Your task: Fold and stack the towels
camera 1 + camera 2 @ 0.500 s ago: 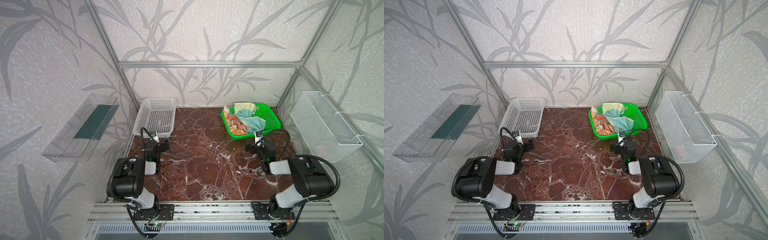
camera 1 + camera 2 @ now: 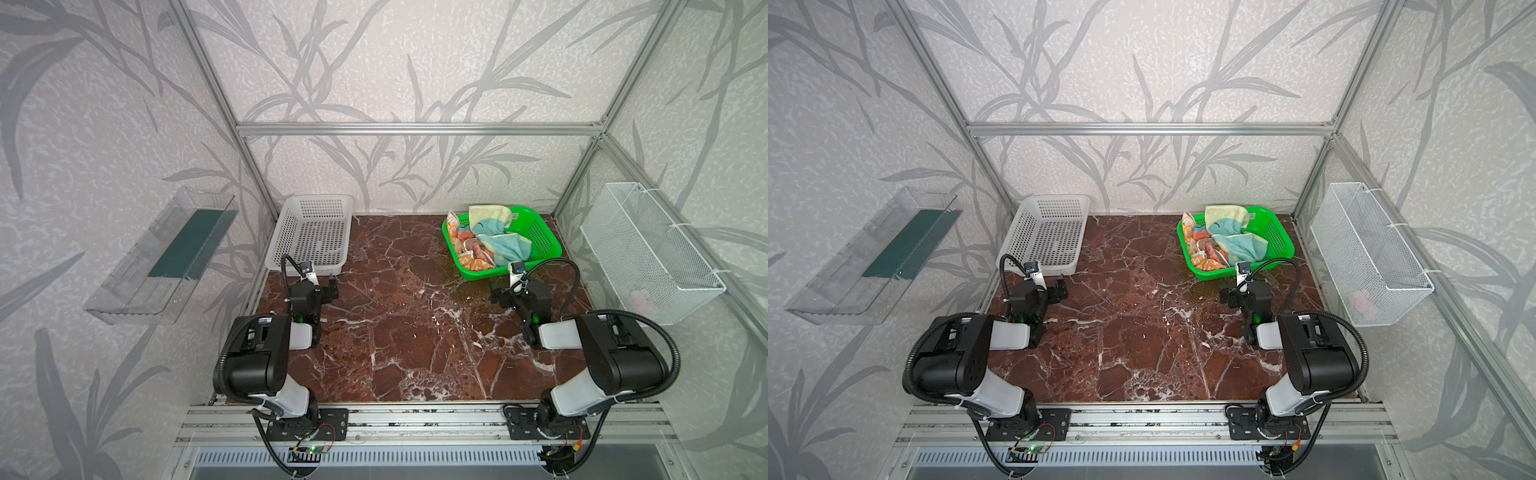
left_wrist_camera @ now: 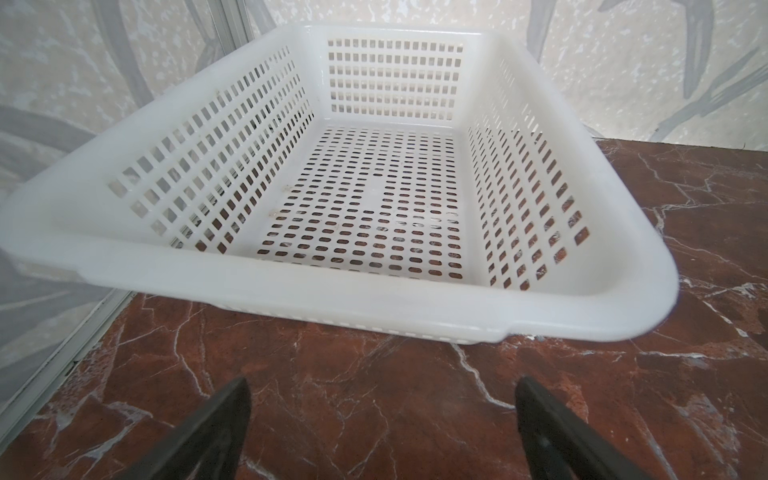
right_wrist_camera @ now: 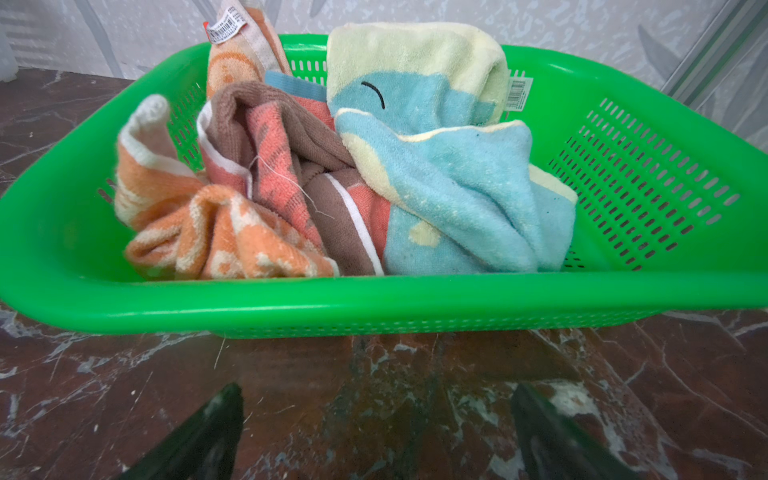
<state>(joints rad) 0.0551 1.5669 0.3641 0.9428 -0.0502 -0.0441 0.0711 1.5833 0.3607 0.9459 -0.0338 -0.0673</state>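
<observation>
Towels: the pale yellow towel (image 4: pixel 449 174), salmon-pink towel (image 4: pixel 286 166) and orange towel (image 4: pixel 224 241) are lying crumpled together inside the green basket (image 4: pixel 374 299).
Basket: sitting on the bench (image 2: pixel 415 332), at its far right corner.
Right gripper (image 4: pixel 378 392): jaws are standing spread and empty, facing the near rim; the heap is lying straight ahead, just beyond it.
Left gripper (image 3: pixel 382 386): jaws are gaping too, empty, facing the white basket (image 3: pixel 374 291), well apart from the towels.
Nearer arm: the right, by my judgement.

Orange towel (image 4: pixel 232 237), salmon-brown towel (image 4: pixel 282 166), yellow-teal towel (image 4: pixel 457 187) crumpled together in green basket (image 4: pixel 374 299)
</observation>
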